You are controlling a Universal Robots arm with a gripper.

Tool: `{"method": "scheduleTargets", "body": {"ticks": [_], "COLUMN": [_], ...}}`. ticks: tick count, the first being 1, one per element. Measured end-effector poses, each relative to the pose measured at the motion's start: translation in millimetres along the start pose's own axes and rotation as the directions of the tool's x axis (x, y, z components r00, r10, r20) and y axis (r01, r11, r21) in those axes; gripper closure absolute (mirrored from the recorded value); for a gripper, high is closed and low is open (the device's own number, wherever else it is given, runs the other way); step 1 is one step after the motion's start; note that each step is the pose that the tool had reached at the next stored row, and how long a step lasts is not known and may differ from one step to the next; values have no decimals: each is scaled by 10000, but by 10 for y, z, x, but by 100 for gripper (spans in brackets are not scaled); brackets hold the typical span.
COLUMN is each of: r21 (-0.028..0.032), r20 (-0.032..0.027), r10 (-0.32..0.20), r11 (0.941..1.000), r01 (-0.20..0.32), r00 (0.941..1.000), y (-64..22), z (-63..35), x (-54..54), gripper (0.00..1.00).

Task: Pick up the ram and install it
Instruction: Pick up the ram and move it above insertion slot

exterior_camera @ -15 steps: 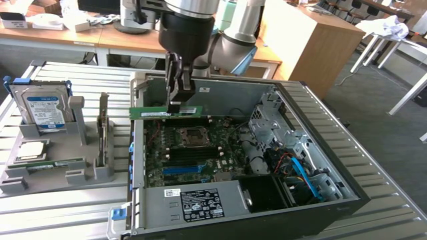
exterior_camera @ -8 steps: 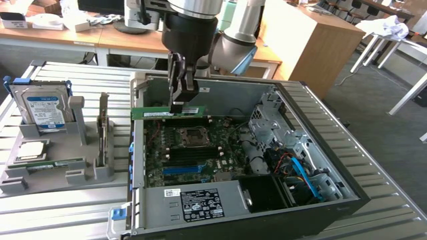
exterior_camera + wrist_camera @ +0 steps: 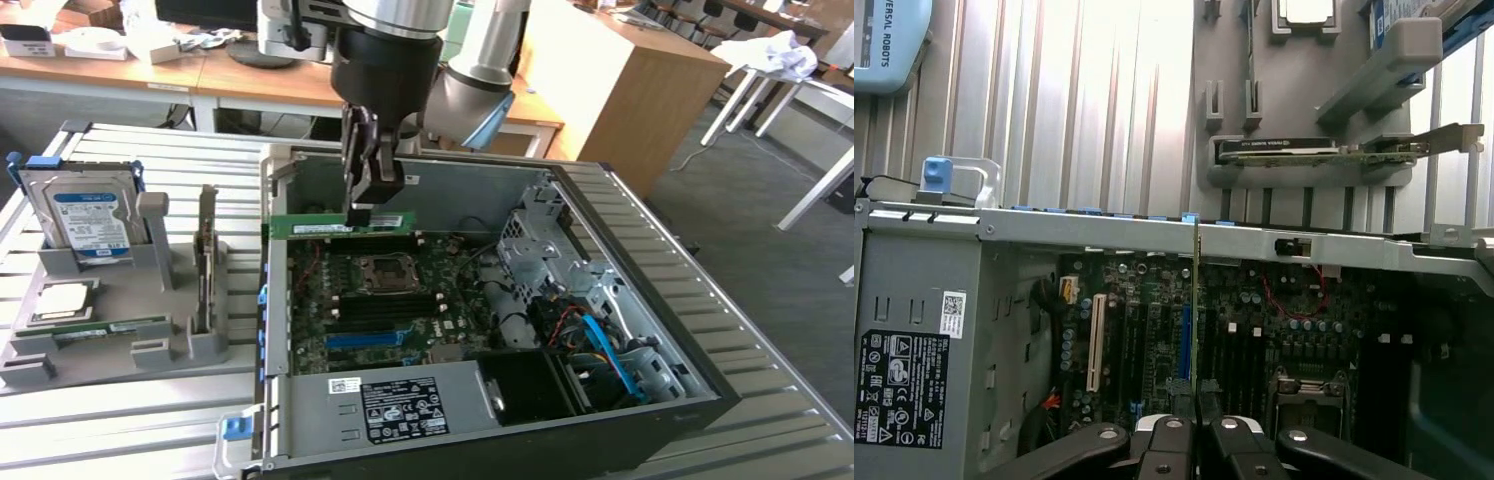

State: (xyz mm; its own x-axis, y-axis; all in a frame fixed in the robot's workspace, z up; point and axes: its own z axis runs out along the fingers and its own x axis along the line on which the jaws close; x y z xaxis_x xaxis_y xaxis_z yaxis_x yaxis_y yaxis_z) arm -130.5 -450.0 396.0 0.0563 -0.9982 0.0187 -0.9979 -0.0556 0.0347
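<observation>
the fingers (image 3: pixel 360 208) were nearly closed, pinching the ram (image 3: pixel 318 227) by its upper edge. the green stick hung level just above the motherboard (image 3: pixel 380 300) inside the open computer case (image 3: pixel 667 330), well apart from the grey holder (image 3: pixel 120 335) on the worktop (image 3: pixel 134 420).

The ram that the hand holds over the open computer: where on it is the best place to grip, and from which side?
By its upper long edge, near the middle, from straight above, pinching the two flat faces. The ram is thin and stands on edge, so its lower edge stays free toward the board. The hand holds it just so.
</observation>
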Motion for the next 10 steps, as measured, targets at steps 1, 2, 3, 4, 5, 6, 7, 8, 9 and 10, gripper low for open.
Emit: {"method": "scheduleTargets", "body": {"ticks": [1, 2, 3, 4, 5, 6, 7, 8, 9, 10], "r21": [0, 0, 0, 0, 0, 0, 0, 0, 0, 0], "r20": [0, 0, 0, 0, 0, -1, -1, -1, -1, -2], "r10": [1, 0, 0, 1, 0, 1, 0, 0, 0, 0], "r11": [10000, 10000, 10000, 10000, 10000, 10000, 10000, 10000, 10000, 10000], "r01": [-1, 0, 0, -1, 0, -1, 0, 0, 0, 0], "r00": [10000, 10000, 10000, 10000, 10000, 10000, 10000, 10000, 10000, 10000], "y": [-6, -12, -17, -23, -29, -35, -41, -47, -51, -56], "z": [0, 0, 0, -1, -1, -1, -1, -2, -2, -2], "x": [0, 1, 1, 1, 2, 2, 2, 3, 3, 3], "gripper": [87, 87, 87, 87, 87, 87, 87, 87, 87, 87]}}
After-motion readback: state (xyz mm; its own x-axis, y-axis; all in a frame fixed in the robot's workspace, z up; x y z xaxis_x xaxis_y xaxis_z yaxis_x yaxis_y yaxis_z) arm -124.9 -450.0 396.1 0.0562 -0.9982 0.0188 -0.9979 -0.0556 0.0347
